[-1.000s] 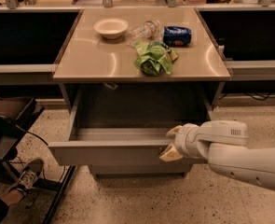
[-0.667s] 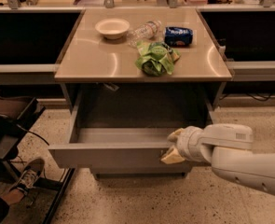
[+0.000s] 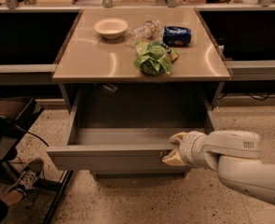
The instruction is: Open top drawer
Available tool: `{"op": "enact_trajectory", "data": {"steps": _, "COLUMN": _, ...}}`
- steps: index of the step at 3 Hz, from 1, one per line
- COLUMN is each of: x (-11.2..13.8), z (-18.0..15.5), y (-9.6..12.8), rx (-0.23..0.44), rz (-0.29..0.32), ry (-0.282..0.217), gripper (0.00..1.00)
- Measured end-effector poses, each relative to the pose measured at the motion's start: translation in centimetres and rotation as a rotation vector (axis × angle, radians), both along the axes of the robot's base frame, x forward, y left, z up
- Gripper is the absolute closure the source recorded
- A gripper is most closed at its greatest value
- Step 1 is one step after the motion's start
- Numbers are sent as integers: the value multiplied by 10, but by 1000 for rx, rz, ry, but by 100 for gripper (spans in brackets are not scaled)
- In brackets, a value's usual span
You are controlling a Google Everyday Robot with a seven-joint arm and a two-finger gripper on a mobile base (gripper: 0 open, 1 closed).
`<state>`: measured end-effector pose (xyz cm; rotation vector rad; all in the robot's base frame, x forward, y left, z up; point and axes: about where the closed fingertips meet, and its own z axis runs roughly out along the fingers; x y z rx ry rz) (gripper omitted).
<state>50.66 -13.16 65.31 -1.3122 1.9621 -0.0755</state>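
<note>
The wide grey metal top drawer (image 3: 113,155), stretching left of the tool (image 3: 174,148), is stood well out; its front edge is pinched, evidently for pulling.

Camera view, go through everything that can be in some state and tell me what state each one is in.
top drawer: open, well out from the cabinet
gripper: at the right end of the drawer front
bowl: upright on the countertop
plastic bottle: lying on its side
blue can: lying on its side
green bag: crumpled, near the front edge
</note>
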Motion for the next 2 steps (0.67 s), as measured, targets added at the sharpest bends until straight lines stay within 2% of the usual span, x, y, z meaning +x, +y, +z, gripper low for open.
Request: {"op": "enact_trajectory", "data": {"steps": 2, "x": -13, "z": 3, "y": 0, "rx": 14, "rz": 12, "ry": -5, "gripper": 100}}
